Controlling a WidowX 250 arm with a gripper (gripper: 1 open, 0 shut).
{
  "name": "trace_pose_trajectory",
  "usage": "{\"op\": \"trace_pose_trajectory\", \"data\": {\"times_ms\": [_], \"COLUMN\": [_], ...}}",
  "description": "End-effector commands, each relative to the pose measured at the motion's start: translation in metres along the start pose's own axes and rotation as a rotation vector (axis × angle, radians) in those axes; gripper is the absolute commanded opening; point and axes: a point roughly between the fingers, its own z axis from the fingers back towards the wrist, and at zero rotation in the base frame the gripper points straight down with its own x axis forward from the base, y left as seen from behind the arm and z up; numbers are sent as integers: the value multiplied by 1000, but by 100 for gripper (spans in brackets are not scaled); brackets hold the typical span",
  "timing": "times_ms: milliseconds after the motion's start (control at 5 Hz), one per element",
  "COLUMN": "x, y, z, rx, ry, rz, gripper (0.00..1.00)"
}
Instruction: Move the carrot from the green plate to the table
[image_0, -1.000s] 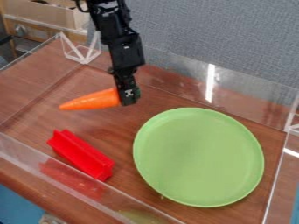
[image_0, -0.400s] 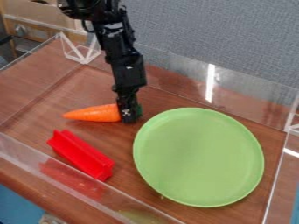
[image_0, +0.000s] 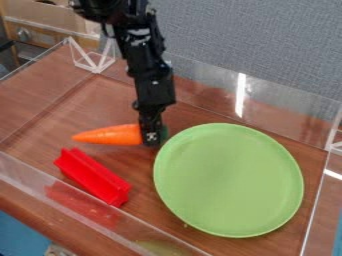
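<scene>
The orange carrot (image_0: 107, 134) lies nearly level just above or on the table (image_0: 80, 100), left of the green plate (image_0: 227, 178). Its thick green-stubbed end is pinched by my gripper (image_0: 151, 133), which reaches down from the black arm and is shut on it. The carrot's tip points left. Nothing lies on the plate. I cannot tell whether the carrot touches the wood.
A red rectangular block (image_0: 91, 176) lies at the front left, below the carrot. Low clear acrylic walls (image_0: 247, 92) ring the tabletop. A grey fabric panel stands behind.
The gripper has carried the carrot down and slightly toward the front, from above the table's middle to a spot close beside the plate's left rim.
</scene>
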Motion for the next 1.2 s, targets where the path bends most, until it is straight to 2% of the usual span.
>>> {"op": "trace_pose_trajectory", "data": {"times_ms": [0,200,400,600,800,1000], "x": [14,29,53,83,93,74], "y": [9,-9,-38,-69,-89,-74], "z": [29,47,45,20,-12,-20], "rx": [74,126,152,134,96,61], "ry": [-20,-16,-24,-40,-49,-43], "rz": [-35,34,114,136,144,171], "gripper": [0,0,0,0,0,0]}}
